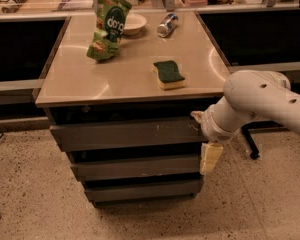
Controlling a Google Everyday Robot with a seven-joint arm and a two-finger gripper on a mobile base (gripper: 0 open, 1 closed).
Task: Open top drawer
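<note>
The top drawer (122, 133) is the widest grey flat front, just under the tan tabletop (80, 79), with pale scratch marks right of its centre. It looks closed, about level with the cabinet's frame. Two slimmer grey drawer fronts (135, 167) lie below it. My gripper (209, 157) hangs at the cabinet's right front corner, beside the right end of the top drawer and reaching down to the second drawer. My white arm (260, 101) comes in from the right.
On the tabletop are a green snack bag (108, 26), a white bowl (132, 23), a lying can (167, 24) and a green-and-yellow sponge (168, 74). Dark counters flank the cabinet on both sides. Speckled floor lies in front.
</note>
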